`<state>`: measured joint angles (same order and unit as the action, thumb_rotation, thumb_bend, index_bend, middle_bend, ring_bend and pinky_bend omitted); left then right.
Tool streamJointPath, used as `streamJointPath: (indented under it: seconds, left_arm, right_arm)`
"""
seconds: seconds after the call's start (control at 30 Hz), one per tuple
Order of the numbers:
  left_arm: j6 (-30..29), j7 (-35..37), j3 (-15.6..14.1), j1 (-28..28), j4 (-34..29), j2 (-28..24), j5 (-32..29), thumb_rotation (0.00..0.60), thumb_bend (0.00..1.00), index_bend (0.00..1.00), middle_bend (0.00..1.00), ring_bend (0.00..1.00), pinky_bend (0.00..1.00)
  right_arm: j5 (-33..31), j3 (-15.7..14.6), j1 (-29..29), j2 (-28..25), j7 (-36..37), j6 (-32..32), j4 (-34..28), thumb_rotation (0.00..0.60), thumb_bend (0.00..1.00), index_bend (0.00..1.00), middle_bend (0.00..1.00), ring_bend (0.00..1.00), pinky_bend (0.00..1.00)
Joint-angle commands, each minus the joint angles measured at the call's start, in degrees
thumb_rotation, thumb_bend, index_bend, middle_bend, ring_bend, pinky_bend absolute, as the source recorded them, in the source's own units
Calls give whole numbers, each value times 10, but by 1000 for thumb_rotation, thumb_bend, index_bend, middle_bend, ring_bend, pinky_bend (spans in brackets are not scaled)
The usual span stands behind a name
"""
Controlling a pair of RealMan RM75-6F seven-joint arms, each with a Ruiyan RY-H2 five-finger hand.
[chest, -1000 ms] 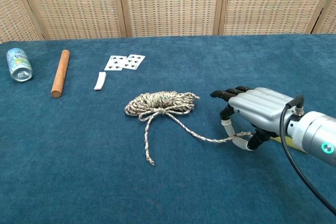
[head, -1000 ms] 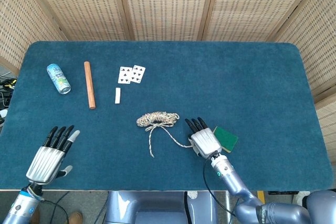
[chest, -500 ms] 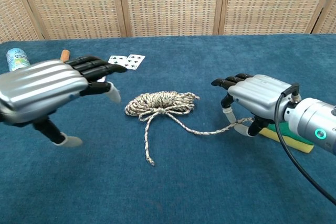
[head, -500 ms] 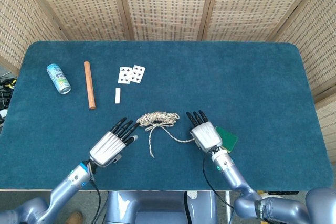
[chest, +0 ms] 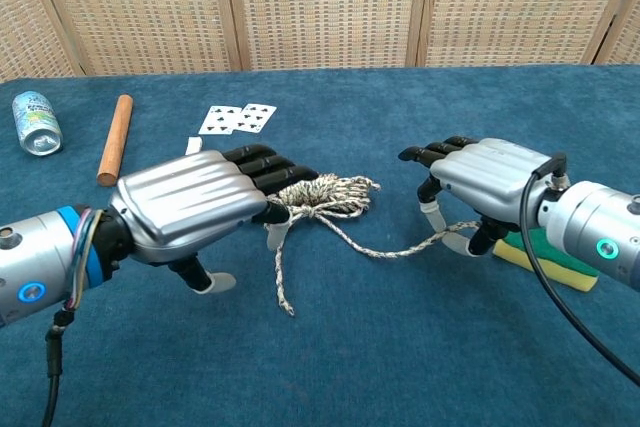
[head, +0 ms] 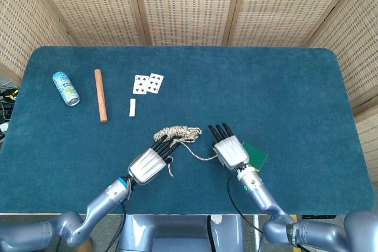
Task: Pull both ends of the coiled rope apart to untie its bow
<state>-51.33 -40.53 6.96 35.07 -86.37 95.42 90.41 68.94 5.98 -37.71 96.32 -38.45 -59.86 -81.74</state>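
The coiled rope [head: 177,132] [chest: 326,192] lies mid-table with its bow at the front. One end runs right to my right hand [head: 229,151] [chest: 480,182], which pinches that rope end [chest: 443,240] between thumb and a finger, slightly off the cloth. The other rope end [chest: 280,277] trails loose toward the front edge. My left hand [head: 150,163] [chest: 195,209] hovers palm down at the coil's left side. Its fingers [chest: 270,169] stretch over the coil's edge, and I see nothing held in them.
A green and yellow sponge [head: 255,156] [chest: 545,257] sits just right of my right hand. At the back left lie a can [head: 65,88], a wooden rod [head: 101,95], a small white piece [head: 132,107] and two playing cards [head: 147,84].
My left hand has swept in from the front left corner to the coil's left side. The right hand keeps its rope end.
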Motion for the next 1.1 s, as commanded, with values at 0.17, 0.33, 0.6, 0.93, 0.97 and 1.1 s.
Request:
streamJointPath:
  seconds: [0.17, 0.33, 0.6, 0.93, 0.97, 1.1]
  left_arm:
    - [4, -2, -6, 23, 39, 39, -15, 600, 272, 470, 0, 0, 0]
    - [9, -2, -10, 38, 61, 55, -21, 600, 305, 470, 0, 0, 0]
    - [21, 5, -15, 61, 85, 73, -32, 600, 336, 491, 0, 0, 0]
    - [18, 20, -31, 72, 110, 89, -33, 600, 357, 491, 0, 0, 0]
    - [17, 21, -32, 73, 111, 91, -33, 600, 359, 491, 0, 0, 0]
    - [12, 21, -39, 74, 114, 91, -32, 600, 361, 493, 0, 0, 0]
  right_arm:
    - [-5, 1, -3, 4, 0, 5, 4, 600, 465, 649, 0, 0, 0]
    - [-7, 1, -5, 7, 6, 9, 12, 600, 465, 650, 0, 0, 0]
    - [-9, 2, -7, 9, 12, 13, 20, 600, 465, 650, 0, 0, 0]
    - [-12, 4, -9, 9, 15, 15, 26, 600, 465, 652, 0, 0, 0]
    - [-12, 3, -10, 9, 15, 15, 26, 600, 465, 652, 0, 0, 0]
    - [-12, 2, -9, 8, 16, 14, 26, 600, 465, 652, 0, 0, 0]
